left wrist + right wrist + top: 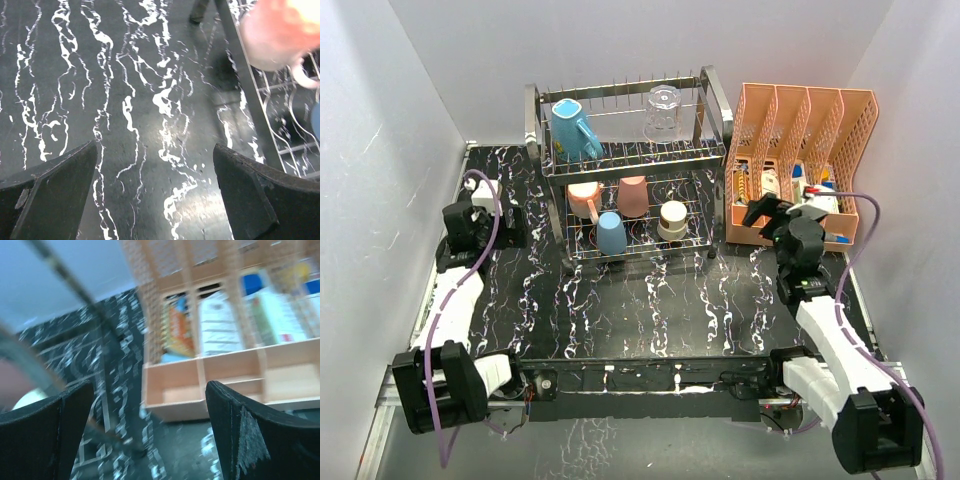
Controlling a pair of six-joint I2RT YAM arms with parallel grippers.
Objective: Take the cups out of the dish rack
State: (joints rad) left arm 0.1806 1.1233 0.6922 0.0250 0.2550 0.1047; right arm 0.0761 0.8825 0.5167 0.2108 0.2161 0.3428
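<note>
1. Left pincer [154,147] released, empty, above the counter [125,75]; dish rack [533,120] just to its right.
2. Right pincer [149,385] released, empty; rack to its left, all six cups [611,233] inside it.

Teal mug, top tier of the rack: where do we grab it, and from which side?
Probably the handle. It juts toward the front, clear of the prongs behind, while the teal mug leans tilted on the upper wires. Come in from the front-left with the left gripper, which is open and nearer that end of the dish rack.
</note>
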